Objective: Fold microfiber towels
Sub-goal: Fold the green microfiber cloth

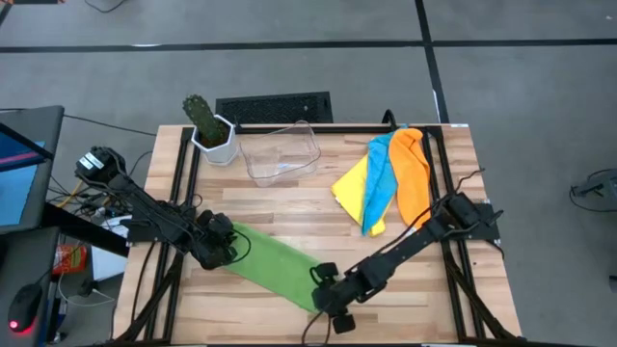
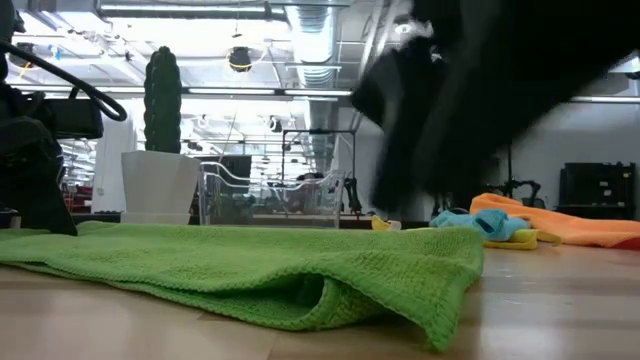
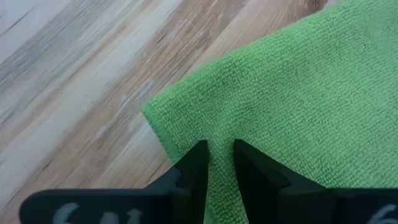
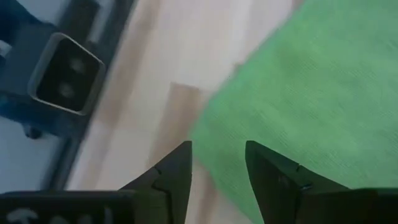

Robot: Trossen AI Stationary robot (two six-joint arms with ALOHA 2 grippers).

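The green towel (image 1: 275,265) lies spread in a slanting strip on the near middle of the wooden table, and it also shows in the low view (image 2: 260,270). My left gripper (image 1: 229,246) is shut on the towel's left end. My right gripper (image 1: 323,289) is open above the towel's near right end; in the right wrist view (image 4: 217,165) its fingers stand over the cloth's edge (image 4: 211,146) without touching it. The yellow (image 1: 352,188), light blue (image 1: 381,178) and orange (image 1: 413,173) towels lie heaped together at the far right. My left gripper pinches the green towel between its two fingers just inside a corner (image 3: 221,155) at the towel's left end. The fingers come from above, slanting down. The cloth lies flat on the table around them, slack; one layer or several, I cannot tell.
A clear plastic bin (image 1: 280,154) stands at the far middle. A cactus in a white pot (image 1: 210,130) stands at the far left corner. Bare wood lies between the green towel and the heap (image 1: 318,217).
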